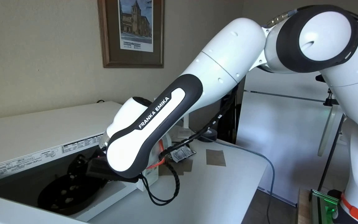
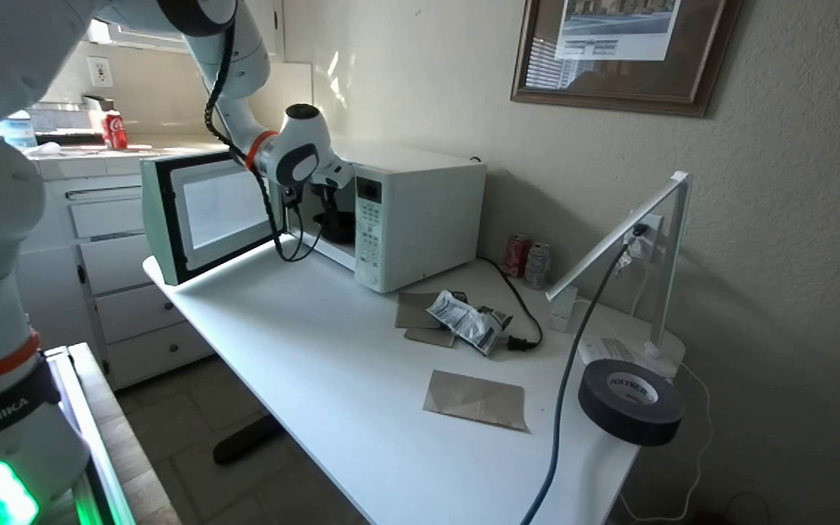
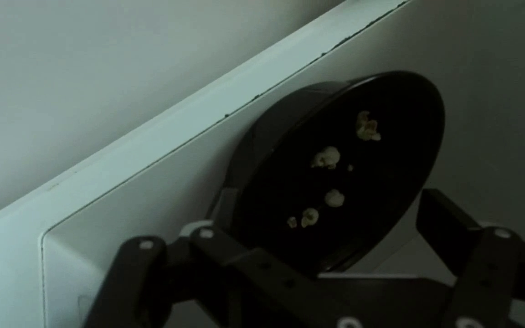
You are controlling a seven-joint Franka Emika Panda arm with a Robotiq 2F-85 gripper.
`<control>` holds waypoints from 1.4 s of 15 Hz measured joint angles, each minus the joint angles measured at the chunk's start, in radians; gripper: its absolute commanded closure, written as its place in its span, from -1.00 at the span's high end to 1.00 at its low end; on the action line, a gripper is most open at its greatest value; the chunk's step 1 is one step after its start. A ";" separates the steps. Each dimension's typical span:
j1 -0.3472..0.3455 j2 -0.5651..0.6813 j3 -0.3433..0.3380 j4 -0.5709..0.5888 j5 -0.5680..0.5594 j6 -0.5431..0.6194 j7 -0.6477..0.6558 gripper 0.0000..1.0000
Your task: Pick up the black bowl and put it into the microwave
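Note:
The white microwave (image 1: 47, 121) stands on the table with its door (image 2: 219, 204) wide open; its body also shows in an exterior view (image 2: 427, 226). The black bowl (image 1: 68, 194) is inside the microwave, near the front opening, and holds several bits of popcorn. In the wrist view the bowl (image 3: 381, 168) appears to rest on the pale microwave floor. My gripper (image 3: 330, 202) is open inside the microwave at the bowl's near edge. One finger is close to the bowl's left side; the other is at the right, with a gap to the rim. Contact on the left cannot be told.
The microwave's top and control-panel side (image 2: 369, 233) frame the arm closely. On the table are cardboard pieces (image 2: 475, 399), a silver packet (image 2: 467, 321), a power plug (image 2: 522, 343), two cans (image 2: 526, 259), a lamp (image 2: 671, 255) and a black tape roll (image 2: 628, 408). A cable loop (image 1: 163, 199) hangs beside the wrist.

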 measured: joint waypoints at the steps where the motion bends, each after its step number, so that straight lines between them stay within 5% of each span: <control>1: -0.007 -0.013 0.009 -0.013 -0.001 0.000 -0.041 1.00; 14: -0.091 -0.165 0.046 -0.205 -0.112 0.001 -0.454 1.00; 21: -0.262 -0.275 0.226 -0.333 -0.111 0.001 -0.622 1.00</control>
